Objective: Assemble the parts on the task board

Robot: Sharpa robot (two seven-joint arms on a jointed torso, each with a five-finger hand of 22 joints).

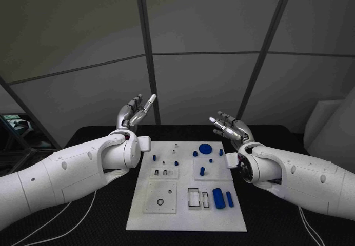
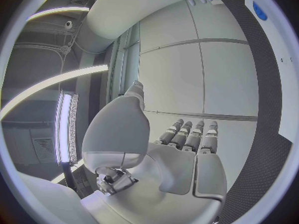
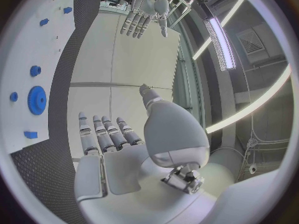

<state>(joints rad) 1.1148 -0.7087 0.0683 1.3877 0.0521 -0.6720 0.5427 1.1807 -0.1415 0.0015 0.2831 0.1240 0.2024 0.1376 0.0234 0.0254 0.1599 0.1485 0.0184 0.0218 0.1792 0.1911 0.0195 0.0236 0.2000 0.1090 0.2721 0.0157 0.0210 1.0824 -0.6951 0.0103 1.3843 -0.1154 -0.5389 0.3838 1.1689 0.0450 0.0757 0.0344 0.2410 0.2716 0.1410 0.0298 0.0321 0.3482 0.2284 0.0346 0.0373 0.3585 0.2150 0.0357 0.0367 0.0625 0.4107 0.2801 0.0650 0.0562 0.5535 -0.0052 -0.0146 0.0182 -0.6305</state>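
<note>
The white task board [image 1: 186, 215] lies in the middle of the black table. Several blue parts sit on it: a round gear [image 1: 205, 149] at the far right, a long block [image 1: 218, 196] and a slimmer bar [image 1: 229, 199] near the front right, small pegs [image 1: 176, 164] around the centre. My left hand [image 1: 135, 113] is raised above the board's far left corner, fingers spread upward, holding nothing. My right hand [image 1: 229, 128] is raised beyond the far right corner, also spread and holding nothing. In the right wrist view the gear [image 3: 37, 100] and board [image 3: 37, 59] lie beside my right hand's fingers [image 3: 102, 132].
A black ring [image 1: 160, 201] marks a plate at the board's front left. Cables run over the table at the front left [image 1: 70, 215] and front right [image 1: 307, 228]. Grey wall panels stand behind the table.
</note>
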